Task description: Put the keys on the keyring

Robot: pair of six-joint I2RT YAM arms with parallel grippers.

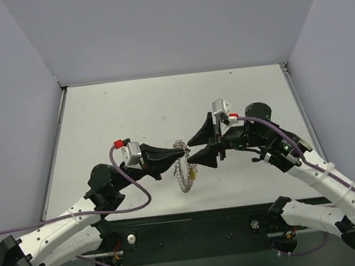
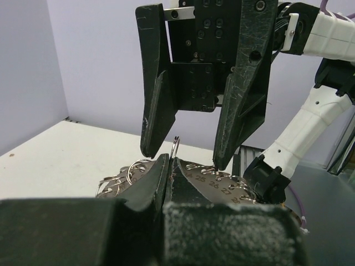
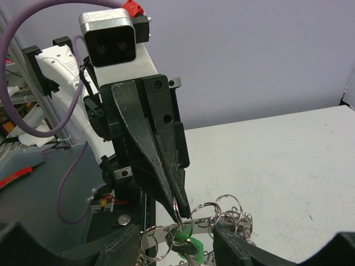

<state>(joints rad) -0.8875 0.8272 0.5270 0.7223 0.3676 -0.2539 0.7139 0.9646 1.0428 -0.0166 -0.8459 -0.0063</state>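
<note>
Two robot arms reach in from the near edge of the white bench (image 1: 130, 112) and meet tip to tip over its middle. Nearest the bases is the keyring (image 1: 183, 173), a silvery tangle of wire turned on edge just below the meeting point; whether it rests on the bench cannot be told. The right wrist view shows a bunch of small split rings on it and one key with a green head (image 3: 182, 244) low in the cluster. The left wrist view shows a band stamped with numbers (image 2: 213, 180) curving among the rings.

Just above, the left gripper (image 1: 180, 148) has its fingers clenched together, pinching a thin wire loop (image 2: 176, 145) at the top of the keyring. Facing it, the right gripper (image 1: 189, 152) has its fingers about half open and grasps nothing. Its two tips sit on either side of the left fingertips and the pinched loop. Beyond them the bench runs back to pale walls.
</note>
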